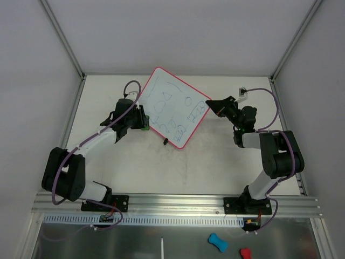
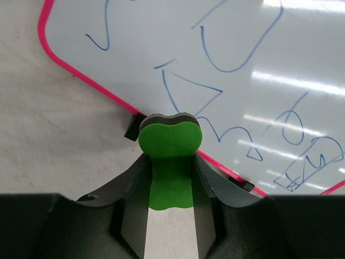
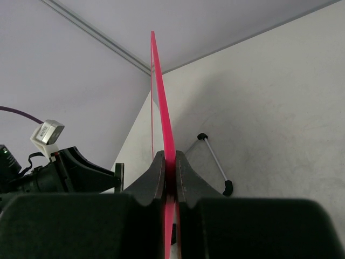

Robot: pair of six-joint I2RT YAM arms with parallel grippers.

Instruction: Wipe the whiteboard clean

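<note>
The whiteboard (image 1: 172, 108) has a pink-red frame and blue scribbles, and sits turned like a diamond at the table's far middle. My right gripper (image 1: 214, 106) is shut on its right corner; the right wrist view shows the pink edge (image 3: 159, 86) pinched between the fingers (image 3: 156, 172). My left gripper (image 1: 143, 122) is at the board's lower-left edge, shut on a green eraser (image 2: 170, 141) with a dark pad. The eraser's front end touches or overlaps the frame beside a black foot (image 2: 132, 129). The scribbles (image 2: 226, 54) fill the board.
A thin white rod with black ends (image 3: 214, 157) is part of the stand beneath the board. The small white box (image 1: 243, 93) at the back right is the camera on my right arm. Blue (image 1: 217, 242) and red (image 1: 245, 252) pieces lie below the front rail.
</note>
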